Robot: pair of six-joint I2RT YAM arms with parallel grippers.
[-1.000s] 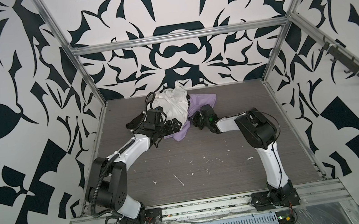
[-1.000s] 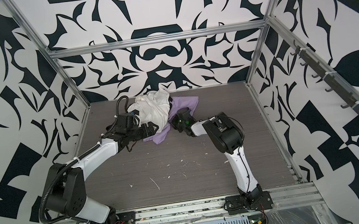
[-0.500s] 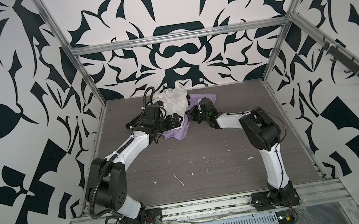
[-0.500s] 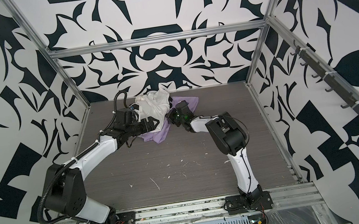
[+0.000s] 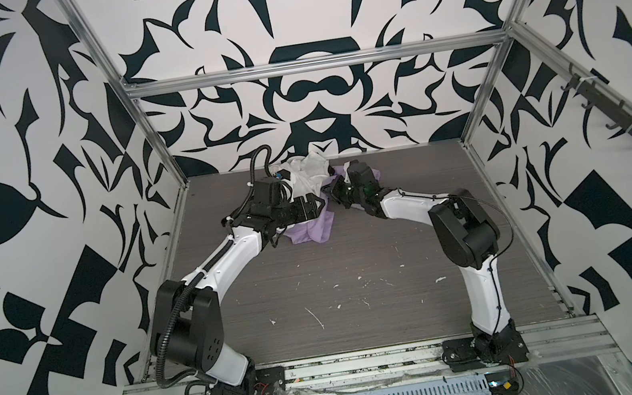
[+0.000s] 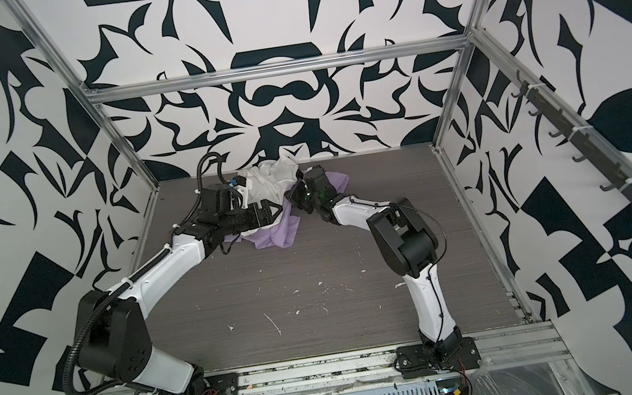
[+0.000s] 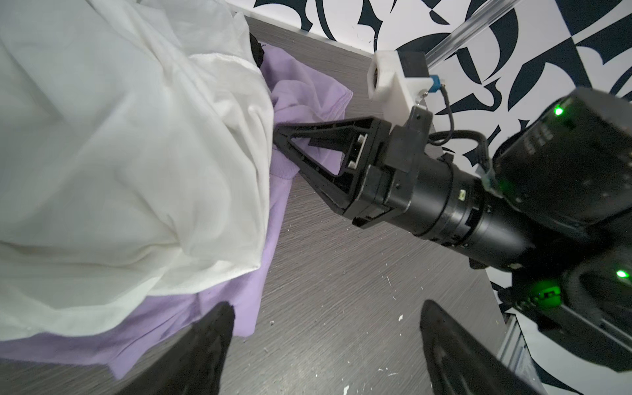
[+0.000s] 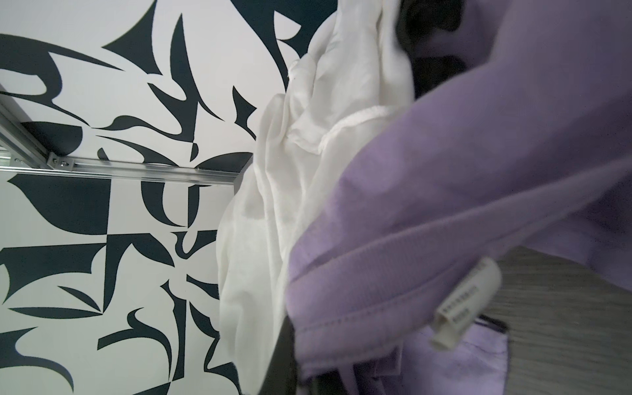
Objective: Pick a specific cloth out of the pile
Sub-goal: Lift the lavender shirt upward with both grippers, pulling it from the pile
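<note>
Right gripper (image 7: 277, 132) is pinched shut on the cloth (image 7: 301, 92); your right arm is lifting it; left gripper (image 7: 325, 342) gapes wide, empty, forearm low.

Grey tabletop (image 5: 376, 249), pile (image 5: 311, 174) at rear, lilac cloth (image 5: 312, 230) at btm, white flecks (image 5: 314, 316)

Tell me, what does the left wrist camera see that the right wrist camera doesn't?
Only the left wrist view shows the whole right gripper, shut and pinching the purple cloth, plus the open left gripper. Only the right wrist view shows the small white label sewn on the purple cloth. Both show the purple cloth, the white cloth lying over it, a bit of black cloth and some of the table.
</note>
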